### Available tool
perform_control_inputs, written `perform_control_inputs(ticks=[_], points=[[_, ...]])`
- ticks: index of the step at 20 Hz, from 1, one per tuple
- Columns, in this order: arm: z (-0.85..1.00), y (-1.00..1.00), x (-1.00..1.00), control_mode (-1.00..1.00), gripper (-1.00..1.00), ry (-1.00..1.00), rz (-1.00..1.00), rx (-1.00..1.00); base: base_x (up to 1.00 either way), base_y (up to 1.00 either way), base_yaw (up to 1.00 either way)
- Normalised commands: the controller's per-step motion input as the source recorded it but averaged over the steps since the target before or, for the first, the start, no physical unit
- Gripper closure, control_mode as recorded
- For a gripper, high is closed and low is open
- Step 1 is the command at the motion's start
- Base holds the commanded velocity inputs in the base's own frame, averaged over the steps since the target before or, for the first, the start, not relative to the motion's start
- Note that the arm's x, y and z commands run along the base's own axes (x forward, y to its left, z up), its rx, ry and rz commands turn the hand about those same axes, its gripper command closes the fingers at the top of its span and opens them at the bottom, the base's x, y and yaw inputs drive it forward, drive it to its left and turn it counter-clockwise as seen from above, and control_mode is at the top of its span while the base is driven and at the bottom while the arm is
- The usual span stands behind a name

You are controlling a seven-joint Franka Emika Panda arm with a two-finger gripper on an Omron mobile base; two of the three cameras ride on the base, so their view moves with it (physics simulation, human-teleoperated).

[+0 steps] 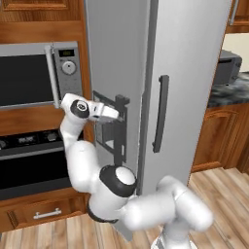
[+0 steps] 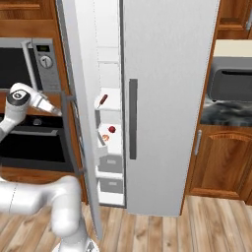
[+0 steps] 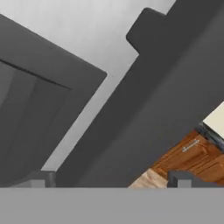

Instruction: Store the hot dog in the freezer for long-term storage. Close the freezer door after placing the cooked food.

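The freezer door stands partly open, and in the right base view its edge is turned toward me. Inside the freezer the hot dog lies tilted on a white shelf. My gripper is open at the door's outer face, right at the dark bar handle beside the dispenser panel. In the hand view the handle runs diagonally close in front of the gripper, between the two fingertips, and nothing is held.
A red piece and orange bits lie on the shelf below the hot dog. The plain right fridge door is shut. A microwave and an oven stand to the left, and a counter with an appliance to the right.
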Motion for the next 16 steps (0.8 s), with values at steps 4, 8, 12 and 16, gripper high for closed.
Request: perform_control_inputs(ticks=[4,8,12,16], points=[[-0.12,-0.79,-0.04,-1.00,-1.00,-0.23,0.34,0.04,0.00,0.00,0.00],[-0.06,-0.85,0.02,-1.00,-1.00,-0.21,0.40,0.20,0.00,0.00,0.00],[0.00,-0.65,0.21,-1.00,-1.00,-0.14,0.49,0.32,0.00,0.00,0.00],[0.00,-0.74,0.38,-1.00,-1.00,-0.05,0.50,0.23,0.00,0.00,0.00]])
